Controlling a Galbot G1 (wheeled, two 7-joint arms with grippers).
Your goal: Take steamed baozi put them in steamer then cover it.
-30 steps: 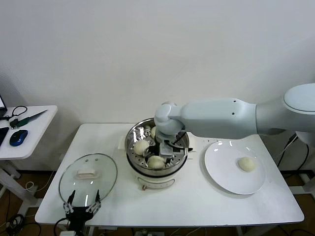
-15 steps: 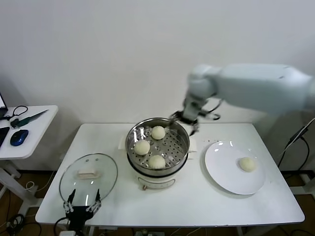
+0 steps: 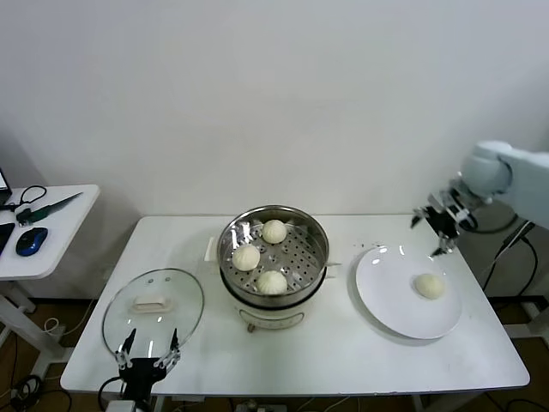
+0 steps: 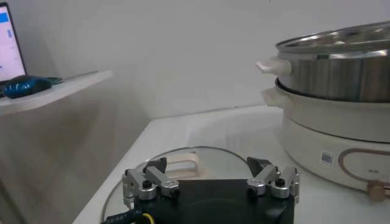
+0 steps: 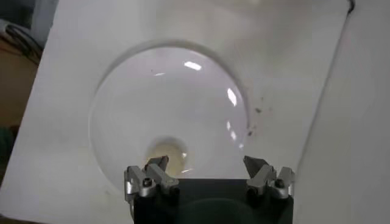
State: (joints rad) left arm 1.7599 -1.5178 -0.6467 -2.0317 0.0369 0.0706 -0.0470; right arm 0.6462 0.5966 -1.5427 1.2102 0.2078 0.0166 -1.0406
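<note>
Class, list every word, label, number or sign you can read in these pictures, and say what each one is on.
None can be read.
Small white sticker on the cream-white base of the round steel steamer: too small to read.
Lit laptop screen at the side desk: blurred, unreadable.

3 baozi (image 3: 272, 282) sit in the steamer (image 3: 274, 257); cover (image 3: 153, 310) left, plate (image 3: 408, 293) right with seemingly 1 more.

Right gripper (image 3: 439, 225) raised above the surface's far right edge, fingers apart. Left gripper (image 3: 147, 356) parked at near left edge, fingers apart.
</note>
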